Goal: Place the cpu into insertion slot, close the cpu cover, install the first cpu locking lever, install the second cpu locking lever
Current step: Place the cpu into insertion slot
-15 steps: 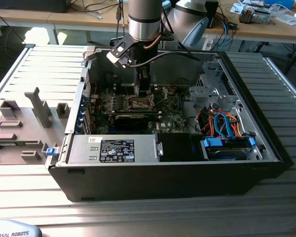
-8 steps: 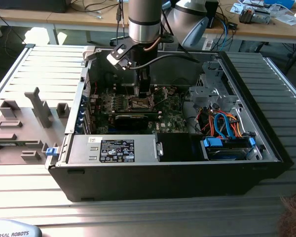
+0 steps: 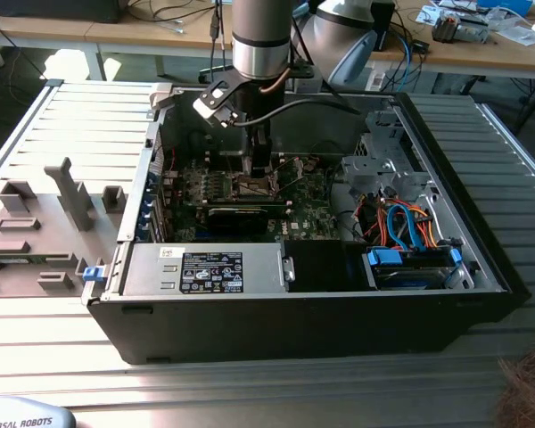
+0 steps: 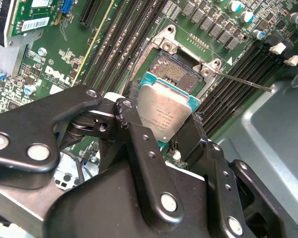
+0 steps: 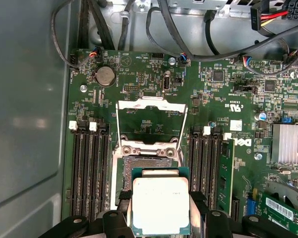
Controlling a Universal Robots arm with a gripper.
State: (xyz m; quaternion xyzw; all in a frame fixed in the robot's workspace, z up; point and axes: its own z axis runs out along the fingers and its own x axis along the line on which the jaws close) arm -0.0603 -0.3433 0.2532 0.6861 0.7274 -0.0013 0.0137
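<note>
Reaching into the open computer case (image 3: 294,330), over the motherboard (image 5: 139,74), the gripper (image 4: 164,111) had its jaws narrowed around its load; the cpu cover (image 5: 150,103) stood swung open beyond the insertion slot (image 5: 144,163); the cpu (image 5: 160,206), pinched by opposite edges, hung flat just above that slot, unseated.

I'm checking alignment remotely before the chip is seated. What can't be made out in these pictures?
- The socket: its nearer part in the first wrist view lies hidden under the cpu, which is gripped in the tool.
- The cpu underside: it faces away in both wrist views.
- The gap between cpu and socket: both wrist views look over the cpu's top, so it cannot be judged.
- The socket in the exterior view: partly behind the arm, and too small for detail.
</note>
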